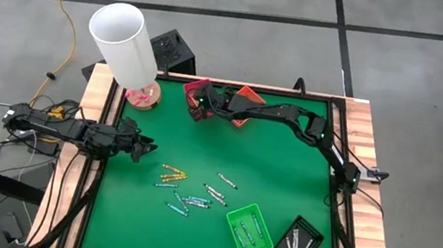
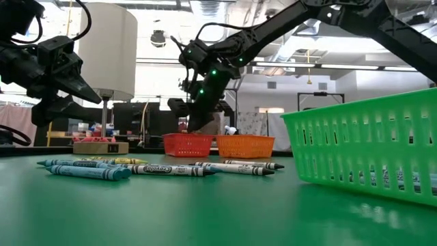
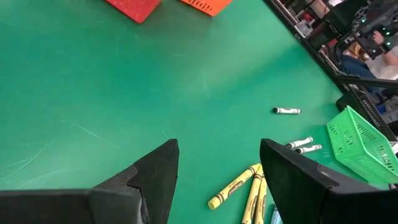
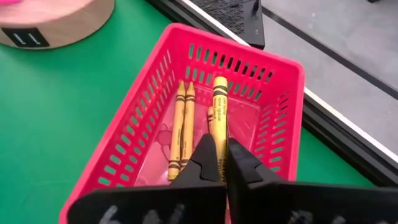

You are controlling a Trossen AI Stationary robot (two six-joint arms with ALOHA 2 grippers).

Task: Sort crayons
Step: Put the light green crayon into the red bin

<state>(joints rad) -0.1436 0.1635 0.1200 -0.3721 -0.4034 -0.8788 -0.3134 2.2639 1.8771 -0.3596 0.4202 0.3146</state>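
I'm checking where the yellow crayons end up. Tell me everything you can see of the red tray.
The red tray is a small rectangular basket of glossy red plastic with slotted walls and a solid floor. It sits upright at the far edge of the green table, beside an orange tray. Two yellow crayons lie side by side on its floor. The right hand hangs over it, shut on a third yellow crayon that points into the tray.
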